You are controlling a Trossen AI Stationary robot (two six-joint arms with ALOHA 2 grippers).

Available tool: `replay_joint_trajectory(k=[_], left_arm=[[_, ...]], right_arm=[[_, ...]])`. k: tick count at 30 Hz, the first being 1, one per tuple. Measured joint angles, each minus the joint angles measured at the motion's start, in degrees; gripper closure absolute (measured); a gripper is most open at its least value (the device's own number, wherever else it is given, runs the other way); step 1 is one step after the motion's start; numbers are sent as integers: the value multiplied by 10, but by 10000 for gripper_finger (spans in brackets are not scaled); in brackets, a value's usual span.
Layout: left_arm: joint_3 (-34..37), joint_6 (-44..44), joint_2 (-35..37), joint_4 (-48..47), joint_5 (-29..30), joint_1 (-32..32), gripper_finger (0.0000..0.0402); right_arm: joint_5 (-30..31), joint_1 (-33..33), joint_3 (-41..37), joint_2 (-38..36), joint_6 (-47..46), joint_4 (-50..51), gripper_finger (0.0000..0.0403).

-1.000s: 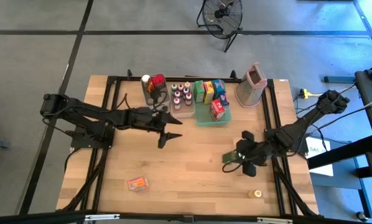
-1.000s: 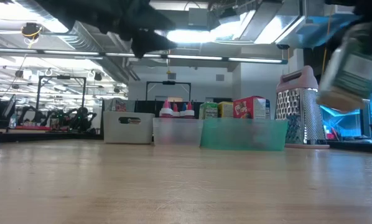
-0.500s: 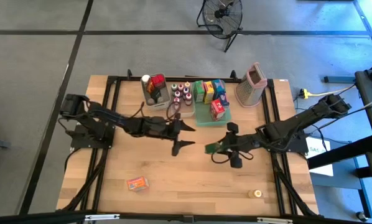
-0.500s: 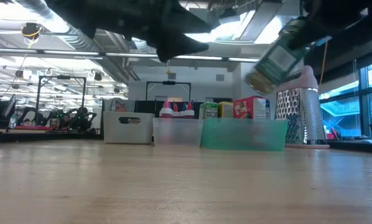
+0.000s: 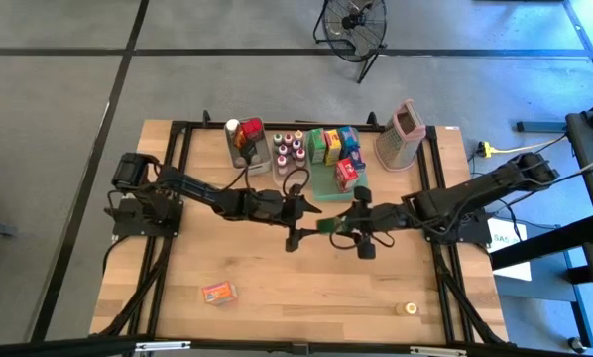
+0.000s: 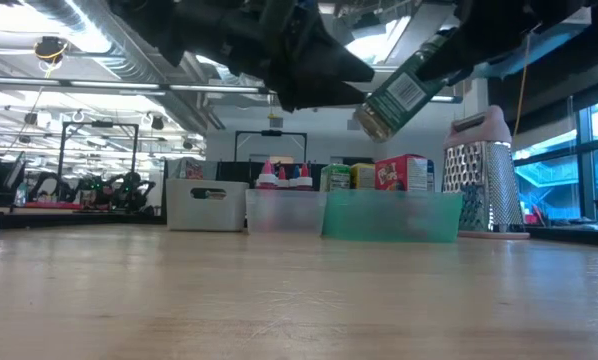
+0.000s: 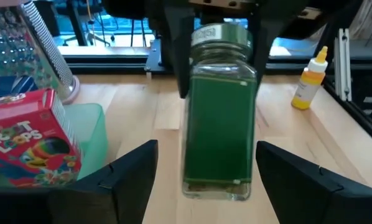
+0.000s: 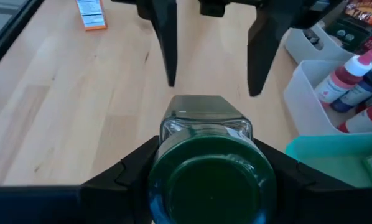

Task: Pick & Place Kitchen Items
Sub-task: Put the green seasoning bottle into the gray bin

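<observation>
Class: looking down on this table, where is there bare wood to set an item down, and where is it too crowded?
Free: the near half of the table, between the orange packet and the small yellow-capped bottle. Also the left side, forward of the clear bin. Crowded: the back edge, with bins, green tray and grater, and mid-table, where both grippers meet around the green jar.

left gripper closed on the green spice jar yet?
No: in the left wrist view the left gripper stands open, fingers clear of either side of the green spice jar, which the right gripper holds.
</observation>
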State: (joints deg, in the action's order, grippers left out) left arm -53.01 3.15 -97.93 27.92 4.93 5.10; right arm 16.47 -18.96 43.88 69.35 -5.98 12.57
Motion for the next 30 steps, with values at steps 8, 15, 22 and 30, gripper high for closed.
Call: replay_joint_trajectory(k=[8,15,22,30], left_arm=[[-3,-8,0,-13,5,-1,137],[-3,6,0,-28,2,-1,137],[-3,7,0,-28,-1,-1,137],[-3,7,0,-23,0,-1,137]], right_arm=[[-1,15,0,14,16,-20,199],[-18,27,0,23,24,-40,199],[-21,30,0,24,25,-40,199],[-22,36,0,24,35,-52,199]])
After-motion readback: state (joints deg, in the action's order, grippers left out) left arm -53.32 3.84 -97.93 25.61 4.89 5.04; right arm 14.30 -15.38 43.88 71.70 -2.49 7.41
